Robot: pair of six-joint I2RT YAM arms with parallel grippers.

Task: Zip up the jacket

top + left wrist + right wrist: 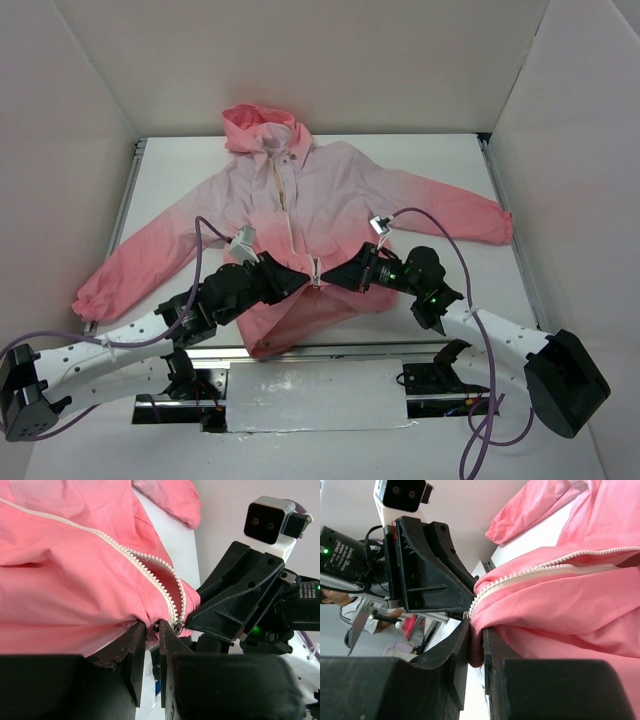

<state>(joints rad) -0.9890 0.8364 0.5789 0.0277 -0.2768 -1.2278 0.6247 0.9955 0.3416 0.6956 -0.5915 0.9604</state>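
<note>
The jacket [340,190] lies flat on the table with its hood at the far side, pale lilac at the chest and coral at the hem. Both grippers meet at the bottom of its pale zipper [150,572]. My left gripper [152,627] is shut on a fold of coral hem fabric just left of the zipper's metal slider [177,626]. My right gripper [476,625] is shut on the hem fabric on the other side of the zipper teeth [545,567]. From above, the left gripper [305,277] and right gripper [330,275] nearly touch. Above the slider the teeth stand apart.
White walls close in the table on three sides. Metal rails [128,200] run along the left and right table edges. The hem hangs slightly over the near edge by a silver plate [315,395]. Purple cables [455,250] loop above both arms.
</note>
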